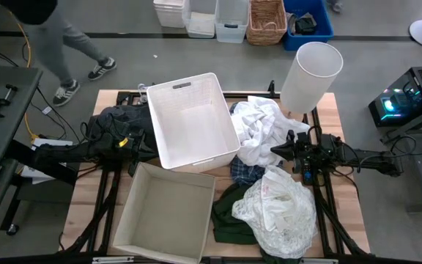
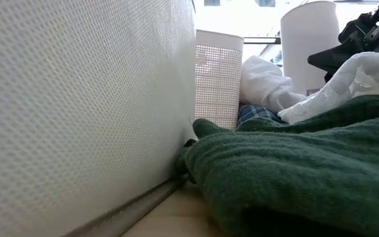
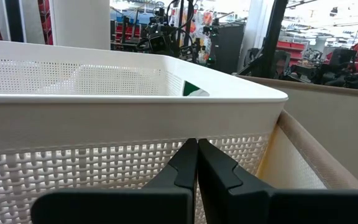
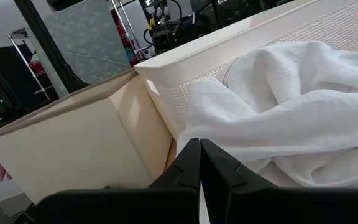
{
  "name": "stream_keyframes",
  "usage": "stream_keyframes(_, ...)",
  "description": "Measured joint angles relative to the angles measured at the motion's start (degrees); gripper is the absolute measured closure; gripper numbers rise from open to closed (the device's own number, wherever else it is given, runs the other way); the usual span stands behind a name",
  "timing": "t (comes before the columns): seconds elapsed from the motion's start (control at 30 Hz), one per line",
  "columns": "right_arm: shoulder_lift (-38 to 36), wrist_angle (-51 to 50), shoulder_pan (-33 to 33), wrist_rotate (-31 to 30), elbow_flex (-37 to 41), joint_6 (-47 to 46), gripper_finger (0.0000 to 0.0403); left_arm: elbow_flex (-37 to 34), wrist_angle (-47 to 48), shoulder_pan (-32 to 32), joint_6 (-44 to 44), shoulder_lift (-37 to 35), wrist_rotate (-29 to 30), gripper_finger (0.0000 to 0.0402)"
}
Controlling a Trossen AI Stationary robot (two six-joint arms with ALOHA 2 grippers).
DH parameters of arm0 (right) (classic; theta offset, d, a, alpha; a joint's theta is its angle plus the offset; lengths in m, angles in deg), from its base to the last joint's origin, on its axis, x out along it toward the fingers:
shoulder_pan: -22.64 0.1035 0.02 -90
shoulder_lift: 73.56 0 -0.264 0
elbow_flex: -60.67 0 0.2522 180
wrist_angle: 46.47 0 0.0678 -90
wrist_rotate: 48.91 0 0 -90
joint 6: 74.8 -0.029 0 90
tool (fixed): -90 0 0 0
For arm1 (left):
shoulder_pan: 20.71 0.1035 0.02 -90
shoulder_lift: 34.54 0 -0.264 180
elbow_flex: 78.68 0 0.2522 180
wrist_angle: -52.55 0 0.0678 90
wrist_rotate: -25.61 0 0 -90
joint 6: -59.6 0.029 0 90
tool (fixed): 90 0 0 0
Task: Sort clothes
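Observation:
White garments (image 1: pixel 261 126) lie heaped right of the white slotted basket (image 1: pixel 193 121). A blue plaid shirt (image 1: pixel 246 174) peeks out below them. A dark green garment (image 1: pixel 233 218) and a white lacy one (image 1: pixel 284 209) lie at the near right. Dark clothes (image 1: pixel 119 121) lie left of the basket. My left gripper (image 3: pixel 196 144) is shut and empty, level, just outside the basket's left wall (image 3: pixel 104 168). My right gripper (image 4: pixel 199 144) is shut and empty, level, with its tips at the white heap (image 4: pixel 291 106). My left gripper points level at the basket's left wall from the table's left; I cannot tell whether the tips touch it. My right gripper points level at the white heap from the table's right; I cannot tell whether the tips touch the cloth.
A beige fabric box (image 1: pixel 167 213) stands open at the near side against the basket. A tall white round bin stands at the far right corner. A person (image 1: pixel 64 37) walks beyond the table's far left. Bins stand on the floor behind.

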Motion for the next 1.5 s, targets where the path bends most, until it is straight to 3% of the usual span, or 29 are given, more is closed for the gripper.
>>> stream_keyframes(0.83,0.0,0.0,-0.01,-0.14,-0.01,0.42,0.0402,0.02,0.0,0.0,0.0,0.0,0.0,0.0401)
stream_keyframes(0.93,0.04,3.45,-0.62,-13.95,-0.06,9.67,0.0402,0.01,0.0,0.0,0.0,-0.02,-0.02,0.0401)
stream_keyframes(1.1,0.16,36.35,-1.66,-36.56,-0.06,-13.43,0.0402,0.0,0.0,0.0,0.0,-0.02,0.0,0.0401)
stream_keyframes(1.17,0.45,46.95,-2.51,-40.22,-0.06,-17.2,0.0402,0.02,0.0,0.0,0.0,-0.01,-0.01,0.0401)
stream_keyframes(1.2,0.65,51.75,-3.2,-37.04,-0.12,-15.99,0.0402,0.01,0.0,-0.01,0.0,-0.01,-0.01,0.0401)
stream_keyframes(1.27,1.94,57.29,-4.28,-22.72,-1.7,-14.22,0.0402,0.02,-0.01,-0.01,0.0,0.0,-0.02,0.0401)
stream_keyframes(1.33,3.83,57.94,-4.49,-11.17,-5.33,-18.7,0.0402,0.02,0.0,0.0,0.0,0.0,0.0,0.0401)
stream_keyframes(1.4,7.0,57.01,-4.39,-5.48,-11.01,-22.54,0.0402,0.01,0.01,-0.01,0.0,0.0,-0.02,0.0401)
stream_keyframes(1.5,14.44,54.02,-3.42,3.8,-22.96,-17.07,0.0402,0.0,0.0,0.0,0.0,0.0,-0.01,0.0401)
